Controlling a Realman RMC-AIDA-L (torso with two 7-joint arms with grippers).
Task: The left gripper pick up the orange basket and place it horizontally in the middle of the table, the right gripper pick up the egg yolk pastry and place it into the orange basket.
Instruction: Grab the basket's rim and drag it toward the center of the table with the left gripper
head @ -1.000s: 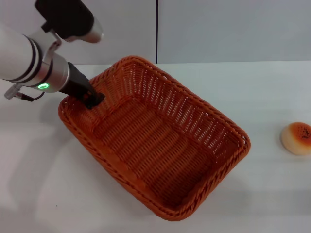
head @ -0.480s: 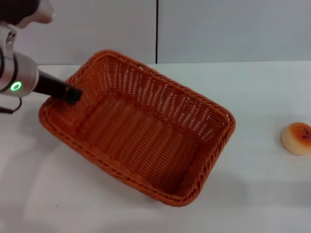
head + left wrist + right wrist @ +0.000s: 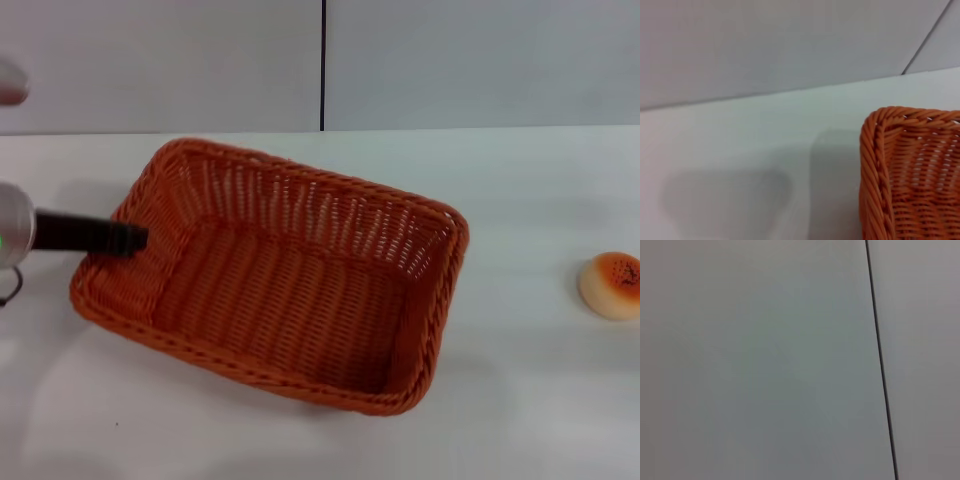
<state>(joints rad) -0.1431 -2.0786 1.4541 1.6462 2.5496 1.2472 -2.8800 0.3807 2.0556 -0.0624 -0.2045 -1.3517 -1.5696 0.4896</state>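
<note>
The left pincer (image 3: 130,239) reaches in from the basket's (image 3: 270,290) left short end, its black fingers closed on the rim there, so the basket answers to that one hold. The basket sits low over the tabletop (image 3: 540,400), its long axis close to level across the head view though tipped a little, the right end nearer the robot than the left. Whether its base is fully down I cannot tell.

To do this step well, I judge the hold should turn the basket the last bit until its long sides run straight across, then lower it flat before the fingers part. Releasing with one end raised would let it rock or slide. The lift-out should go straight up and clear of the braided rim, since a finger can snag in the weave.

The pastry (image 3: 611,285) lies well to the right of the basket, near the tabletop's right side, with bare surface between them. That gap gives the basket room to settle without nudging it. Left of the basket the wrist view shows open tabletop running to the wall (image 3: 765,45). The right pincer is out of sight; its camera faces only wall.
</note>
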